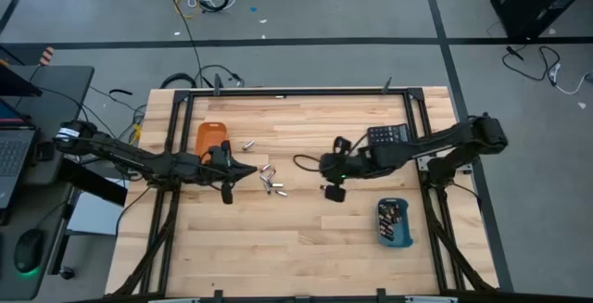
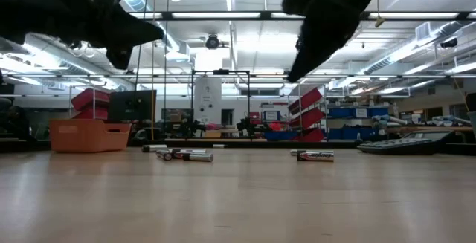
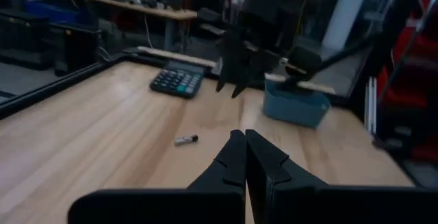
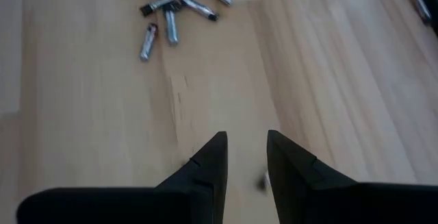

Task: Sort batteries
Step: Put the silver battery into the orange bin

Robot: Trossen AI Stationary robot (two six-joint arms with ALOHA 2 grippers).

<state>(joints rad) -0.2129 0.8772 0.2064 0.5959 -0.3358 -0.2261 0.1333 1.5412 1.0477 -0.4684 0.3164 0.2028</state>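
Blue tray (image 1: 395, 222) holding batteries, orange tray (image 1: 209, 137) contents unclear, loose batteries (image 1: 270, 183) on table (image 1: 296, 247), left tool (image 1: 252, 173) together, right tool (image 1: 298, 161) apart, empty.

Counter (image 1: 306, 247): pale wooden plank top edged by a black frame.

Lying directly on it:
- Orange tray (image 1: 210, 137), toward the left side.
- Blue tray (image 1: 394, 222), toward the right side, with small cells inside.
- Black calculator (image 1: 388, 136), at the right, partly covered by an arm.
- Batteries (image 1: 271, 183): a loose cluster of small silvery cylinders near the middle, lying flat, some touching; two more (image 1: 248, 145) lie apart, one just beside the orange tray, one by the right gripper.
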